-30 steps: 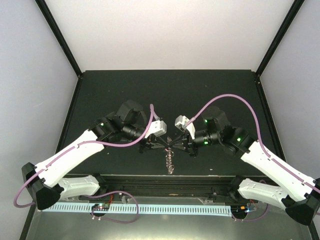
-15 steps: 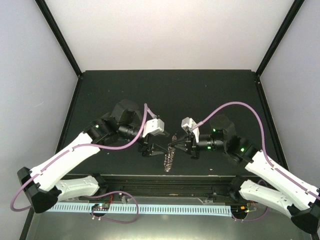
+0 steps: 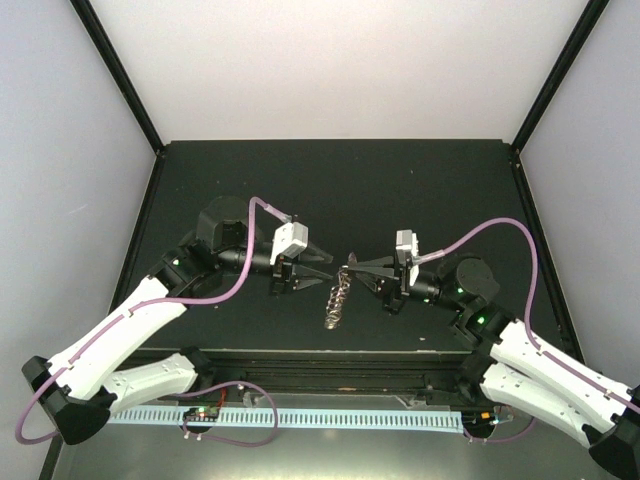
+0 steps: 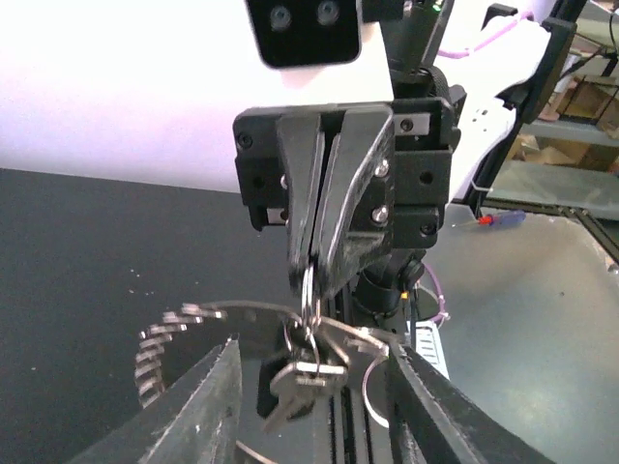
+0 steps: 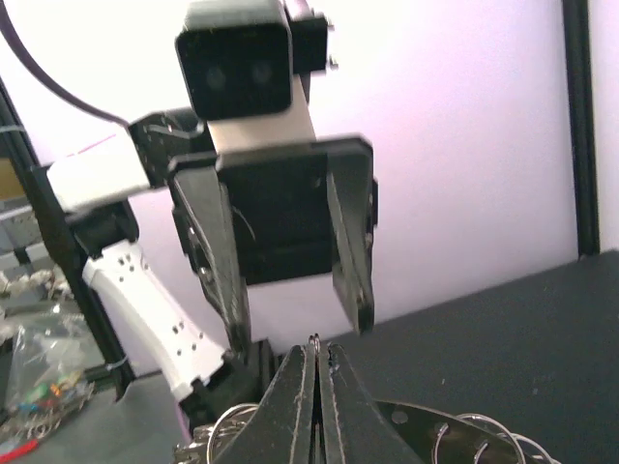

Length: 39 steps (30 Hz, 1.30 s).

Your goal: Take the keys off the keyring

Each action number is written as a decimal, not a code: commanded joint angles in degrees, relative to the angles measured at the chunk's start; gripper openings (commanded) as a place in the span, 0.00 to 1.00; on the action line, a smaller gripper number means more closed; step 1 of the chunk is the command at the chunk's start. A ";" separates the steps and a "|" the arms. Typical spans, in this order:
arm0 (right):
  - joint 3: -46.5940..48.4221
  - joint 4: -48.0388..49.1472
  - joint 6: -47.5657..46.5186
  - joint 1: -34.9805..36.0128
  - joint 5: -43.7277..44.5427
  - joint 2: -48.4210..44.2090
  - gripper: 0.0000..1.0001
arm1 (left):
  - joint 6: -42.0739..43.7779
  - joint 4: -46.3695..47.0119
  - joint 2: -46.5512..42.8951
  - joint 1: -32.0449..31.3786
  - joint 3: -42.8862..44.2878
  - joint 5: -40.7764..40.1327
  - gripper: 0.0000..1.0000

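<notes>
Separation at the centre: a second back both grippers were nose to nose over the bunch, and now we saw the left gripper (image 5: 298, 327) backed off to its own side, jaws spread wide and holding nothing. The right gripper (image 4: 314, 273) stayed clamped tight on a thin wire loop at the top of the bunch. That left the keyring (image 3: 337, 302) hanging from it alone, between the two arms. Whether its lower end touched the desk (image 3: 420, 180) we could not tell. From the left wrist we picked out the key (image 4: 295, 380) dangling just under that pinched loop, and to us it looked not yet off. We judged the left side had let go without freeing it, and that it would need another grab. Writing? We found no brand, label or lettering we could read in any view.
</notes>
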 commanded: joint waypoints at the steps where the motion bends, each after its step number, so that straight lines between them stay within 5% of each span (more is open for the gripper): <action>1: -0.37 11.95 2.03 -0.27 4.80 -1.39 0.01 | -0.98 3.33 0.62 0.12 -0.11 1.52 0.41; 6: -0.37 11.92 2.03 -0.18 6.45 -1.51 0.01 | -2.02 5.40 0.30 -0.20 -1.27 -0.22 0.37; 14: -0.06 11.62 2.25 -0.16 6.36 -0.71 0.01 | -3.90 8.03 1.18 -2.72 -2.37 -3.55 0.49; 39: 0.01 13.54 4.23 -0.14 3.85 2.94 0.01 | -4.87 10.61 -0.88 -3.39 -4.22 -9.96 0.07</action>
